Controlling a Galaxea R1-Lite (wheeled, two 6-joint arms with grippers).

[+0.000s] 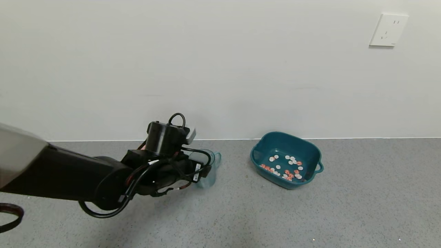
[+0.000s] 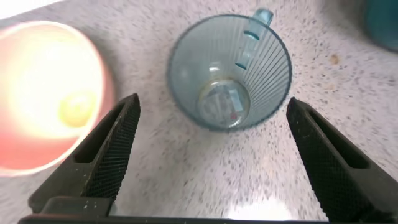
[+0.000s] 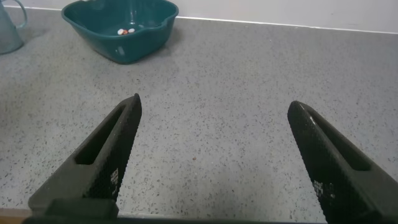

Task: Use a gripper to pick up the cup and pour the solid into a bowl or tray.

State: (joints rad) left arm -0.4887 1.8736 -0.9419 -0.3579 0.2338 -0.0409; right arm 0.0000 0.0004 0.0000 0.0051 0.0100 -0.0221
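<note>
Left gripper (image 2: 211, 155) above the cup (image 2: 229, 71), jaws spread wide, one on each side, neither touching. Cup upright on the grey counter (image 1: 310, 213), empty, pink bowl (image 2: 43, 93) just beside. Solid (image 1: 286, 168) lying inside the teal basin (image 1: 311, 151), well apart from cup. Right gripper (image 3: 214, 155) low over bare counter, jaws apart, holding nothing.

The ribbed pale-blue cup (image 2: 229, 73) stands upright and empty; the solid (image 1: 285, 168) lies in the teal basin (image 1: 311, 151).
</note>
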